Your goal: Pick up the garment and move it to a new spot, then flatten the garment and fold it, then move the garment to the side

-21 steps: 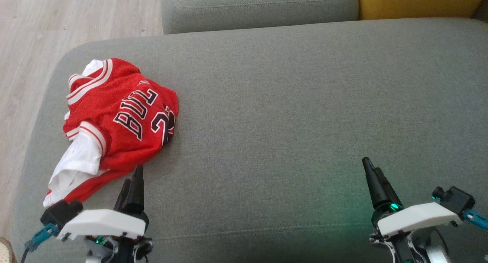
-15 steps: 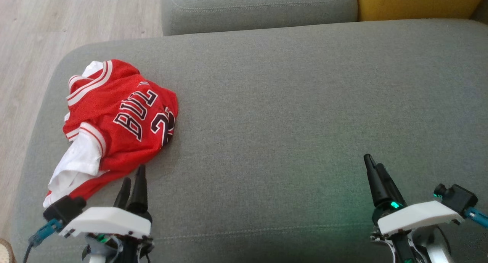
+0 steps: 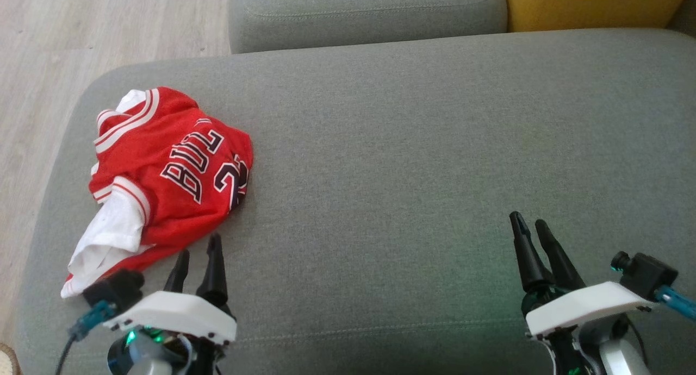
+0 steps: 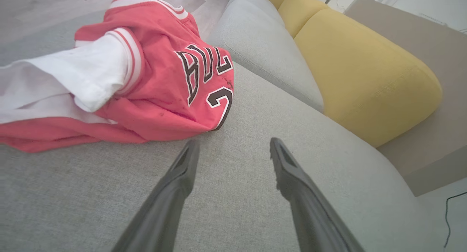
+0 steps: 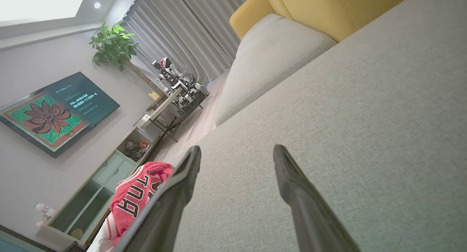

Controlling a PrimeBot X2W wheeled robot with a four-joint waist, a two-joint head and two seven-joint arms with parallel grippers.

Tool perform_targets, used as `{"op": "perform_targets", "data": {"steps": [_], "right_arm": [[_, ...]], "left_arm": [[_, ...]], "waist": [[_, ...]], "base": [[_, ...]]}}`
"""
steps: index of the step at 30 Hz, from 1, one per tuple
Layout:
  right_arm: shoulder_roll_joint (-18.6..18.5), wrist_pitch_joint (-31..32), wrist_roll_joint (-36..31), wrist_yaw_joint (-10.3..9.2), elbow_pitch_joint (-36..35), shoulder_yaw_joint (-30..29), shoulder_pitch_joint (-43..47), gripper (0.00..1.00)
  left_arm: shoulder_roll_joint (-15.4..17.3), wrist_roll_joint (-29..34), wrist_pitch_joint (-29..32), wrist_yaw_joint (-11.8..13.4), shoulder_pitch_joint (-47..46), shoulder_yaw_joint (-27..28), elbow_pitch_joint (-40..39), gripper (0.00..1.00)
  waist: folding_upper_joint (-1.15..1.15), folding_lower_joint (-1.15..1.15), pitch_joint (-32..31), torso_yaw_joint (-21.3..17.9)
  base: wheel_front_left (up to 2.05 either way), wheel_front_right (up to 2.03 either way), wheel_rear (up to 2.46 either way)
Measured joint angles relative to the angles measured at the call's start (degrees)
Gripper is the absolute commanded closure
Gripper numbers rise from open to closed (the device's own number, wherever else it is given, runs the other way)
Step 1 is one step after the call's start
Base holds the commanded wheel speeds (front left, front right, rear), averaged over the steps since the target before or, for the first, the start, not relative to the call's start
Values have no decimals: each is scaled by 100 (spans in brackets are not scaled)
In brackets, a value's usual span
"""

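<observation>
Red mesh with white trim marks the jersey (image 3: 168,174), which in the head view is seen crumpled at about nine o'clock on the grey sofa seat (image 3: 408,147), close to its rounded edge. A white layer (image 3: 106,239) spills out toward seven o'clock. The left end effector (image 3: 199,244) is found at seven o'clock of the picture, released, its tips just beside the jersey's near hem but apart from it. The right end effector (image 3: 526,218) is placed at five o'clock, also released and well apart from the cloth. The pick-up is judged to be the step in hand, not yet begun.

In the left wrist view, the spread fingers (image 4: 175,186) are seen pointing at bare seat, with the jersey's folded corner lying at eleven o'clock of the tips. A surer grasp would likely be gained if the wrist were swung toward eleven o'clock, so that a raised fold is straddled. Red and white layers should be pinched together, or the inner one may be left behind. The upholstery should not be caught along with the cloth.

In the right wrist view, the parted fingers are shown over bare seat, the jersey far off at eight o'clock. That stretch is judged a suitable new spot.
</observation>
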Motion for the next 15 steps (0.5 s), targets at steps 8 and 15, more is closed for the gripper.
{"op": "perform_targets", "data": {"steps": [8,15], "right_arm": [[-2,-107,-544,0,-112,47,0,0],[-4,-247,-1136,0,-220,187,1,0]], "left_arm": [[170,511,-103,378,-27,-338,-144,0],[361,1101,-248,812,-137,-757,-364,0]], "waist": [[0,0,-19,11],[0,0,-40,11]], "base": [[0,0,0],[0,0,0]]}}
